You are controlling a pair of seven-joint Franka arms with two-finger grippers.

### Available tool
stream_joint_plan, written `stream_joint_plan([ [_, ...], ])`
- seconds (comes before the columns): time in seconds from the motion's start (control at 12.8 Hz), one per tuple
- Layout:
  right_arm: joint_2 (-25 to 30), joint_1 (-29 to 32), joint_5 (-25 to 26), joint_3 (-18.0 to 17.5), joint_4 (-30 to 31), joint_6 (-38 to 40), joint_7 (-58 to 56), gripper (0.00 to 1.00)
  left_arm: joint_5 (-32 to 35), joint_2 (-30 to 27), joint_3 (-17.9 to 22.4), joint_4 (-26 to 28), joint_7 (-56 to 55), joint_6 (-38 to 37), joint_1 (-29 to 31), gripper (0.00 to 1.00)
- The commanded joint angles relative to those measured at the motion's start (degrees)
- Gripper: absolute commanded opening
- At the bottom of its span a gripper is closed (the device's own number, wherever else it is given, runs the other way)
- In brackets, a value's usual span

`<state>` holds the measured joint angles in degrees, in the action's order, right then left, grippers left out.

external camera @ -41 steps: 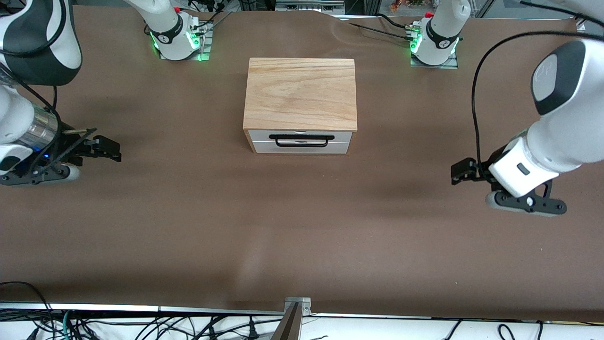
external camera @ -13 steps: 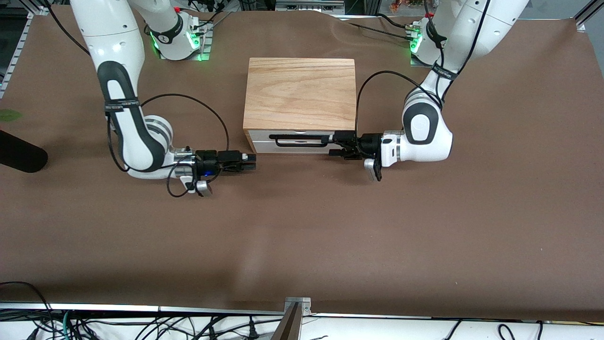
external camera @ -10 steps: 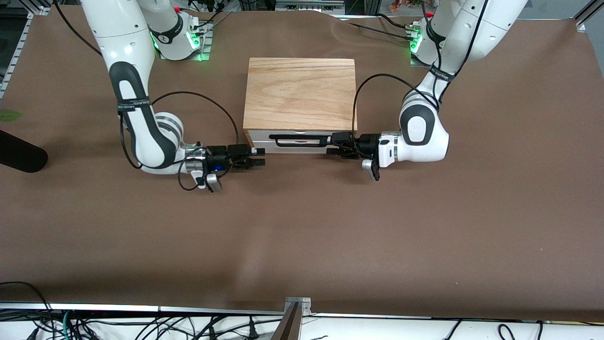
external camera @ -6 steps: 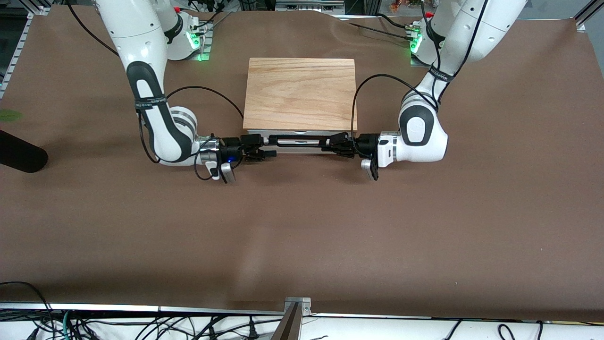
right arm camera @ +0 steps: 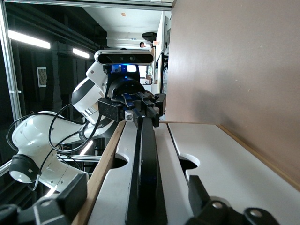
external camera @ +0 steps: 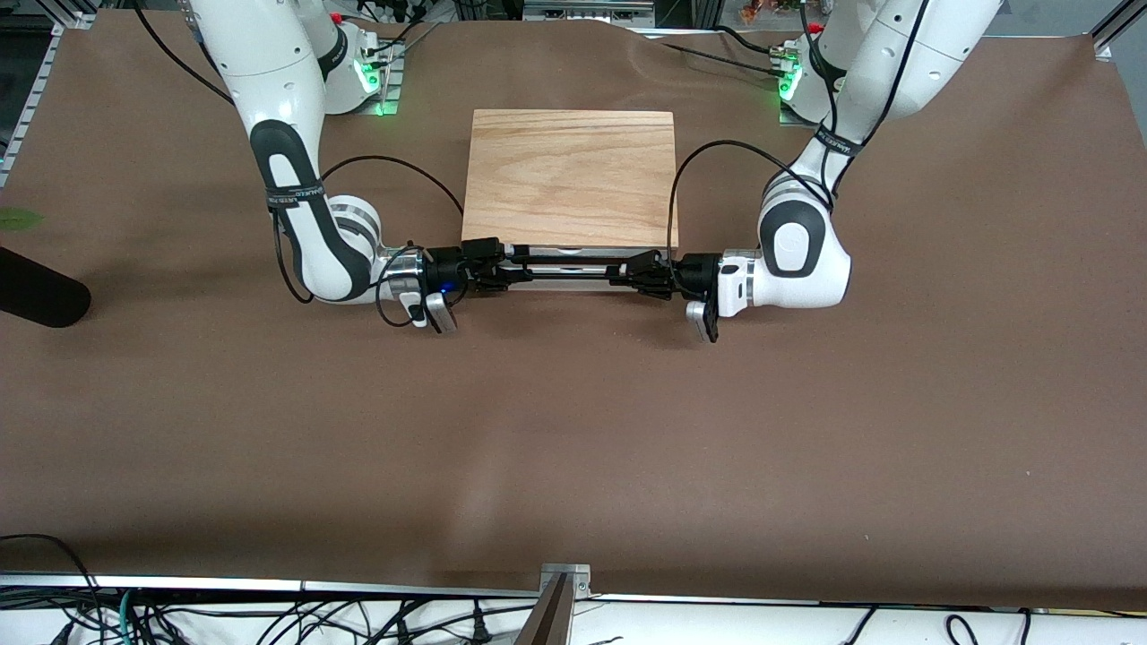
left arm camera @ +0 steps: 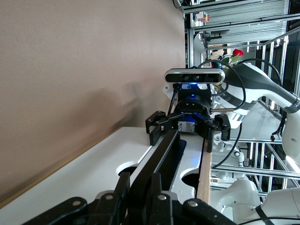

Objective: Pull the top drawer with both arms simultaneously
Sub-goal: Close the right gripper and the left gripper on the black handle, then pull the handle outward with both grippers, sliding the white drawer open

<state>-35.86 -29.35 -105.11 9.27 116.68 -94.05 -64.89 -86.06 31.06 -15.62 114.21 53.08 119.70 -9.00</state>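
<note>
- Left gripper (external camera: 627, 269): jaws clenched on the black bar handle (external camera: 566, 266) at the end toward the left arm's side of the table; the left wrist view shows its fingers (left arm camera: 140, 197) pressed on both sides of the bar.
- Right gripper (external camera: 502, 269): set at the handle's other end, one finger (right arm camera: 63, 199) on each side of the bar with a clear gap, so the jaws are spread and not gripping.
- Handle: runs straight between the two grippers, which face each other along it.
- Top drawer (external camera: 573, 253): its white front panel (right arm camera: 225, 164) lies just under the front edge of the oak-grain cabinet (external camera: 570, 177), on the side nearer the front camera.
- Cabinet: stands mid-table on the brown table (external camera: 573, 430), between the two arms' bases.
</note>
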Motion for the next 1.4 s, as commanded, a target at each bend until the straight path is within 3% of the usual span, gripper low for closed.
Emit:
stream_joint_plan([
  [0.0,0.27,0.17,-0.72,-0.22,1.19,1.24,-2.35,0.38,-1.39,0.32,-0.02,0.4,0.18,0.36,-0.49,0.0],
  [0.16,0.18,0.26,-0.89,-0.22,1.01,1.15,-2.35,0.27,-1.39,0.32,-0.02,0.31,0.09,0.36,-0.49,0.0],
  [0.23,0.0,0.09,-1.5,-0.22,1.01,1.15,-2.35,0.16,-1.3,0.32,-0.02,0.4,0.09,0.36,-0.49,0.0],
  [0.54,-0.26,0.17,-2.21,-0.22,0.92,0.98,-2.35,0.0,-1.22,1.37,-0.11,-0.21,0.44,0.36,-0.49,0.0],
  [1.09,-2.19,0.44,-3.08,-0.13,-1.45,0.45,-2.26,0.0,-1.13,1.28,-0.02,-0.83,-0.79,0.36,0.04,0.0],
  [1.32,-2.72,0.44,-3.09,-0.13,-1.63,0.36,-2.35,0.0,-0.6,1.9,0.07,-4.43,-5.43,0.36,-0.05,0.0],
])
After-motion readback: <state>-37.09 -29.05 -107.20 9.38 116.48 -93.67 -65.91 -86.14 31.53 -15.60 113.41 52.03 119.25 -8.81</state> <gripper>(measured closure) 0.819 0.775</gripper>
